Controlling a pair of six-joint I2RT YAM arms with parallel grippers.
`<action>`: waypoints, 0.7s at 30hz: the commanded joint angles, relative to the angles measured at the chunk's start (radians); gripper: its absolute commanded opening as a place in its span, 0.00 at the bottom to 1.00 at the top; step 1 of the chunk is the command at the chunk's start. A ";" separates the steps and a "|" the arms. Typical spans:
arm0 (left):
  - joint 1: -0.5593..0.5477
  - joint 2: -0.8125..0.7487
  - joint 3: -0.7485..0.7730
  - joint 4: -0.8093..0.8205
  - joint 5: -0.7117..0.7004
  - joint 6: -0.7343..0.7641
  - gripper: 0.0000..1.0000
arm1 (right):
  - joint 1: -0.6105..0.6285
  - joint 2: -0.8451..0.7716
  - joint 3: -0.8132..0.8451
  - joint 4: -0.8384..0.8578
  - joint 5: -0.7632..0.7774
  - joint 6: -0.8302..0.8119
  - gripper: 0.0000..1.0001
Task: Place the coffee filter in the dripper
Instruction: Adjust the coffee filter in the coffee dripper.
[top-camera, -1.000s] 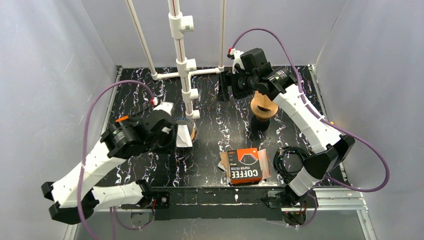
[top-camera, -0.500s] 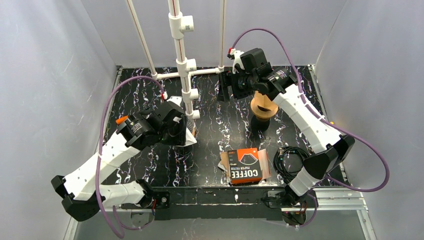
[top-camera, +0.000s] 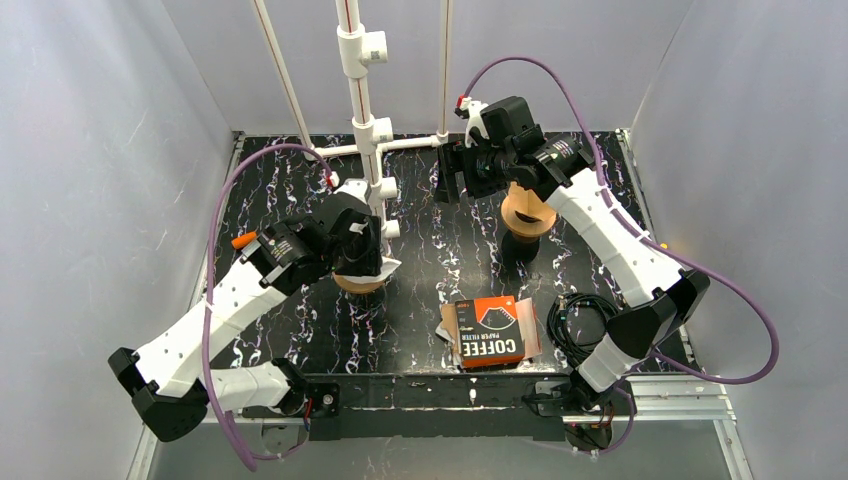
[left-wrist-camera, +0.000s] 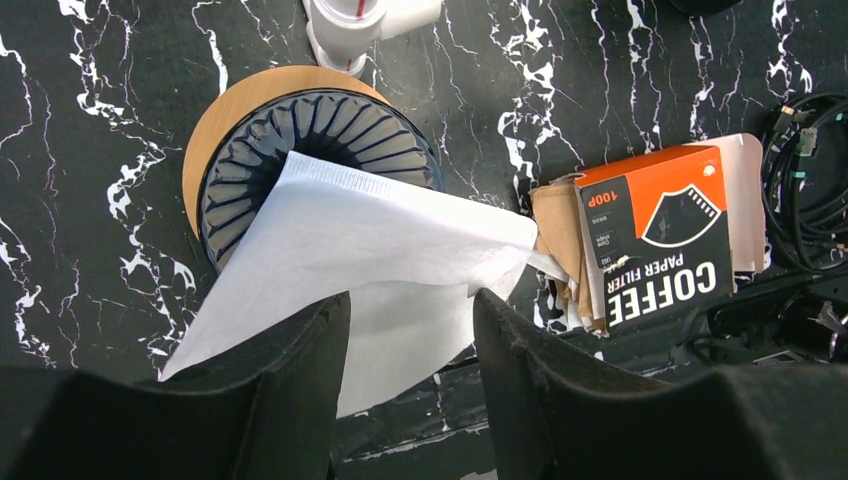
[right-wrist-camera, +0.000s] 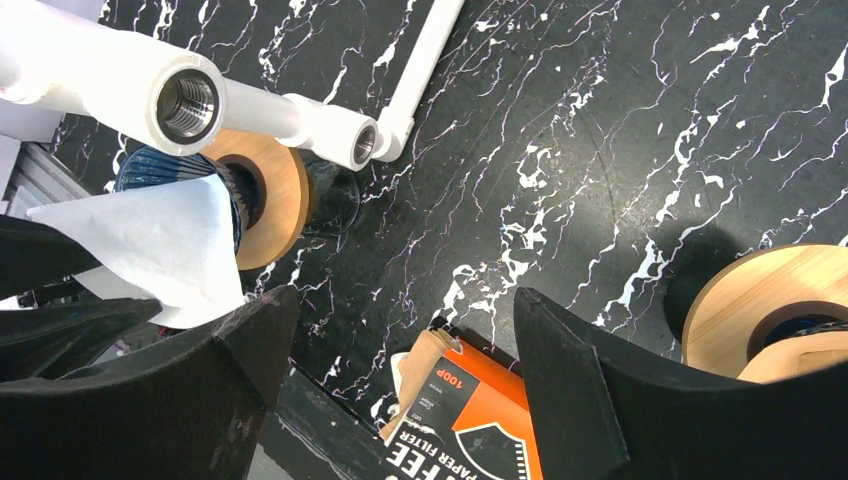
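Note:
The dripper (top-camera: 358, 284) is a dark ribbed cone in a wooden ring, standing by the pipe stand; it also shows in the left wrist view (left-wrist-camera: 320, 130) and the right wrist view (right-wrist-camera: 270, 200). The white coffee filter (left-wrist-camera: 380, 230) lies tilted over its near right rim, and shows too in the top view (top-camera: 386, 268) and right wrist view (right-wrist-camera: 150, 240). My left gripper (left-wrist-camera: 410, 300) hovers directly above the dripper (top-camera: 364, 260), fingers apart, the filter's near part between them. My right gripper (right-wrist-camera: 405, 300) is open and empty, high at the back (top-camera: 445, 175).
An orange-and-black coffee filter box (top-camera: 492, 332) with brown filters poking out lies front centre. A second wooden-ringed holder (top-camera: 528, 215) stands under the right arm. A white PVC pipe frame (top-camera: 365, 130) rises just behind the dripper. A black cable coil (top-camera: 580, 320) lies front right.
My left arm has swung right and back with the filter, from left of the dripper to directly over it. The right arm has not moved.

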 joint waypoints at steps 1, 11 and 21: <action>0.026 -0.023 -0.032 0.035 -0.014 0.022 0.46 | 0.007 -0.031 -0.003 0.031 -0.004 0.003 0.87; 0.073 0.012 -0.027 0.059 -0.056 0.102 0.41 | 0.007 -0.033 -0.008 0.033 -0.018 0.004 0.87; 0.094 0.082 -0.017 0.057 -0.059 0.156 0.46 | 0.007 -0.041 -0.024 0.037 -0.021 0.006 0.87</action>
